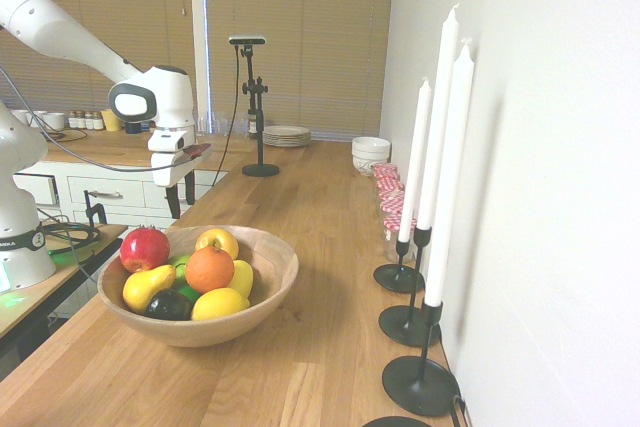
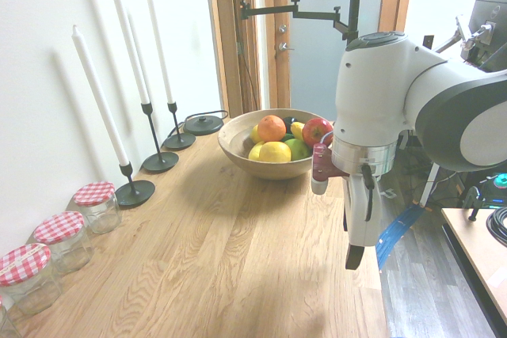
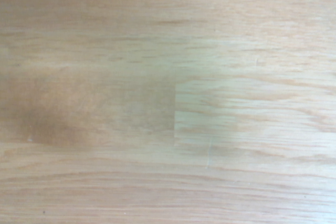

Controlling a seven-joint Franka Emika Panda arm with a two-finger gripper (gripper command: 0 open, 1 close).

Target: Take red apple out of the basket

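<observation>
The red apple [image 1: 145,247] lies on top of the fruit in the basket [image 1: 262,292], against its left rim. In the second exterior view the red apple [image 2: 317,130] sits at the right side of the basket [image 2: 238,146]. With it are an orange [image 1: 209,269], a yellow-red apple [image 1: 218,241], a yellow pear [image 1: 143,288] and a lemon [image 1: 219,303]. My gripper [image 1: 180,197] hangs above the tabletop behind the basket, fingers pointing down, open with nothing between them. The second exterior view shows the gripper [image 2: 356,252] beside the table's edge, short of the basket. Only bare wood fills the wrist view.
Three tall white candles [image 1: 437,157] in black holders stand along the wall to the right. Jars with red checked lids [image 2: 60,237] line the wall too. White bowls [image 1: 371,152] and stacked plates [image 1: 287,134] sit at the far end. The table's edge [image 1: 75,332] runs left of the basket.
</observation>
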